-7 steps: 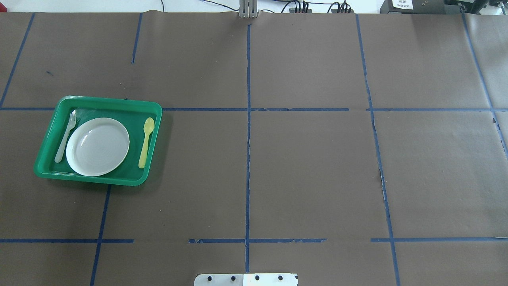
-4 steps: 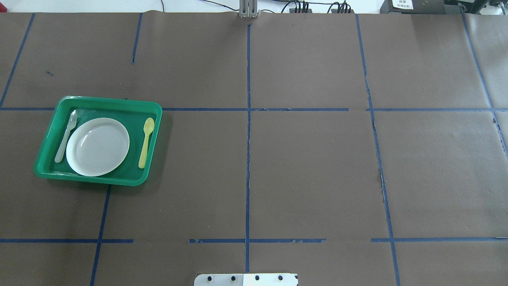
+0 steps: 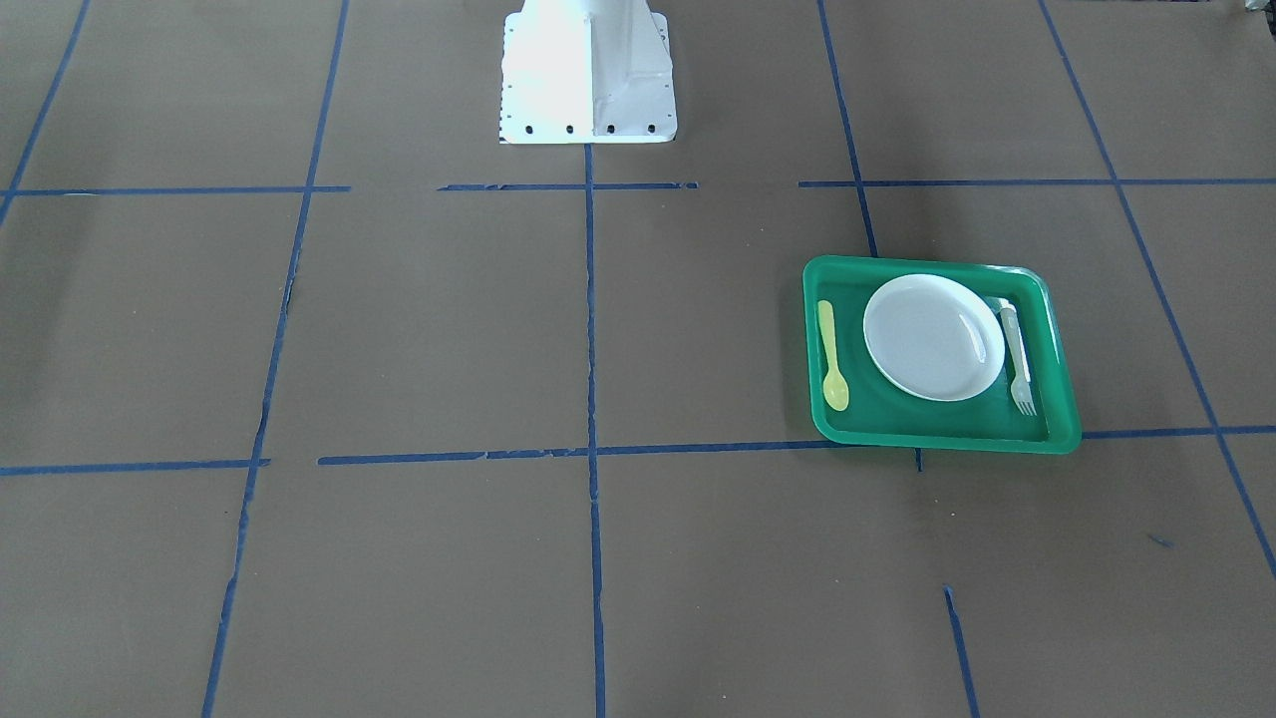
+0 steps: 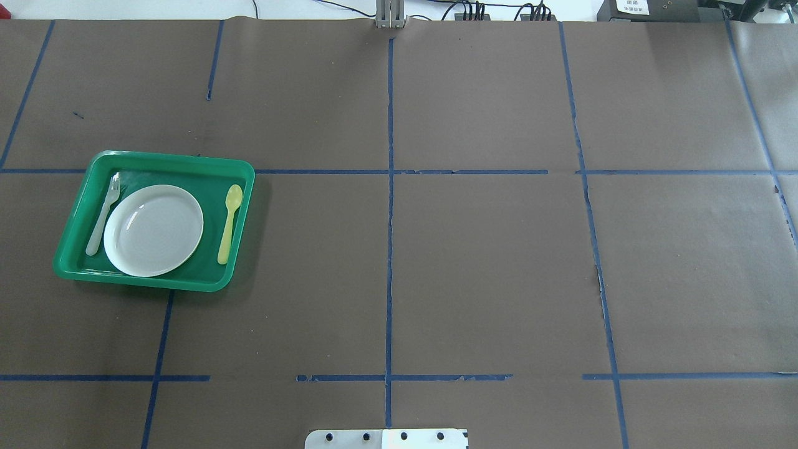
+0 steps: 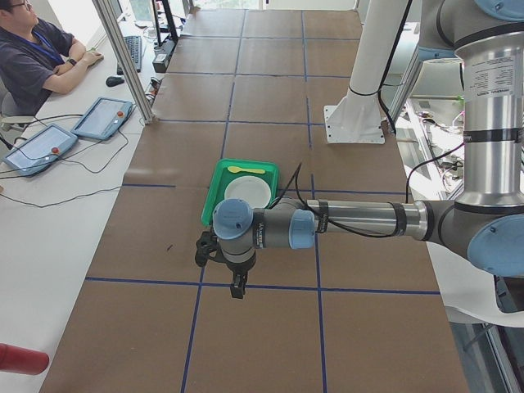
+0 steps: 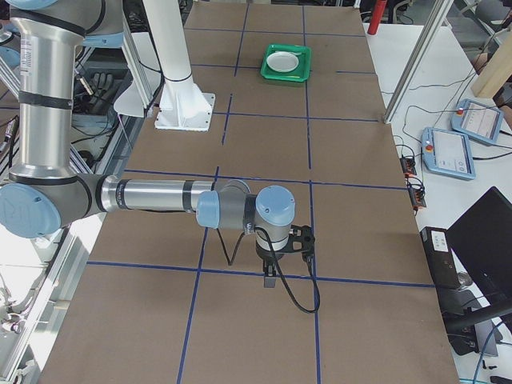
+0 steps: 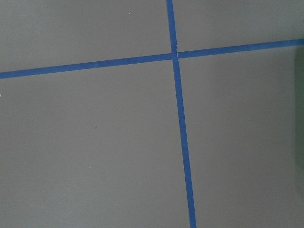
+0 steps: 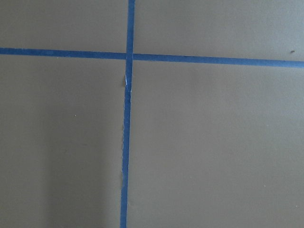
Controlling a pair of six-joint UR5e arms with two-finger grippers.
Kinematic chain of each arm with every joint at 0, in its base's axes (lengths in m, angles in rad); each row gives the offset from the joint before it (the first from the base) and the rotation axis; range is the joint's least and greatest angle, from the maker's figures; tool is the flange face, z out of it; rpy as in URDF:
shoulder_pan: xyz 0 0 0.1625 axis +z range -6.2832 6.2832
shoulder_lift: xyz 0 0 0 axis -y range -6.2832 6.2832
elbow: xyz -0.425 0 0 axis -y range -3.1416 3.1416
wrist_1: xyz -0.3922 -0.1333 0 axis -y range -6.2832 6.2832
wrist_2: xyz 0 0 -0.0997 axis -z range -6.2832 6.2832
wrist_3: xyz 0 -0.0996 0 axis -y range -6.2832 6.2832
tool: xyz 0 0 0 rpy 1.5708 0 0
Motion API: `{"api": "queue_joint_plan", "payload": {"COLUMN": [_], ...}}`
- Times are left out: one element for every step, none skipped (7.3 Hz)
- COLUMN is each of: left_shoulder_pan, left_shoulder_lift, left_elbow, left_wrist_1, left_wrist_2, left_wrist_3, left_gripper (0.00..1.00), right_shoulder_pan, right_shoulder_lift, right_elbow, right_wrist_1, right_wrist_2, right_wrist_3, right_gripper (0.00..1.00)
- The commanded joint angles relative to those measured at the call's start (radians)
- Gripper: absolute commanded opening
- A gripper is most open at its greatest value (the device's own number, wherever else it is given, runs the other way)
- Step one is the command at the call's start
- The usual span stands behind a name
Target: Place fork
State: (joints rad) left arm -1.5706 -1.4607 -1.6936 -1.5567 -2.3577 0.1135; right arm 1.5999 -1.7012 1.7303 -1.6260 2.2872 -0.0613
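Exterior front-facing view: green tray (image 3: 1063, 399) lies flat on the brown paper-covered table (image 3: 399, 329), at about 3 o'clock from the view's centre. The white robot pedestal (image 3: 586, 70) stands at 12 o'clock. A round white plate (image 3: 933, 337) sits inside the tray. The fork (image 3: 1016, 354) lies flat on the tray floor at 3 o'clock of the plate, just beside its rim, with tines toward 6 o'clock. A yellow plastic spoon (image 3: 828, 349) lies at 9 o'clock of the plate, apart from it, bowl toward 6 o'clock. No arm appears here.

Overhead exterior view: tray at 9 o'clock of the view. Fork at 9 o'clock of the plate, tines toward 12 o'clock. Spoon at 3 o'clock of the plate. No arm appears here.

Exterior left view: left arm (image 5: 360, 219) holds its forearm level above the table, wrist bent so that the left gripper (image 5: 238, 292) points straight down, clear of the surface. The tray lies beyond the wrist, toward 12 o'clock. Finger state cannot be told from this view.

Exterior right view: right arm (image 6: 152, 196) takes the matching pose, forearm level and right gripper (image 6: 270, 282) pointing down above a blue tape line (image 6: 240, 272). The tray lies well apart, toward 12 o'clock. Finger state cannot be told.

Wrist-mounted views: each shows only brown paper and crossing blue tape lines.
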Motion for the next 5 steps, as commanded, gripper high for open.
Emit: {"api": "queue_joint_plan", "payload": {"left_shoulder_pan": [0.000, -0.002, -0.003, -0.008, -0.026], "left_shoulder_lift": [-0.001, 0.002, 0.002, 0.002, 0.002], "left_elbow": [0.000, 0.002, 0.002, 0.008, 0.006], "left_wrist_1": [0.000, 0.001, 0.001, 0.001, 0.000], "left_wrist_2": [0.000, 0.000, 0.000, -0.002, -0.003], "left_wrist_3": [0.000, 0.000, 0.000, 0.002, 0.005], "left_gripper": [1.00, 1.00, 1.00, 1.00, 1.00], "right_shoulder_pan": [0.000, 0.000, 0.000, 0.000, 0.000], "right_shoulder_lift": [0.000, 0.000, 0.000, 0.000, 0.000], "right_elbow": [0.000, 0.000, 0.000, 0.000, -0.001], "right_wrist_1": [0.000, 0.000, 0.000, 0.000, 0.000], "right_wrist_2": [0.000, 0.000, 0.000, 0.000, 0.000], "right_wrist_3": [0.000, 0.000, 0.000, 0.000, 0.000], "right_gripper": [1.00, 1.00, 1.00, 1.00, 1.00]}}
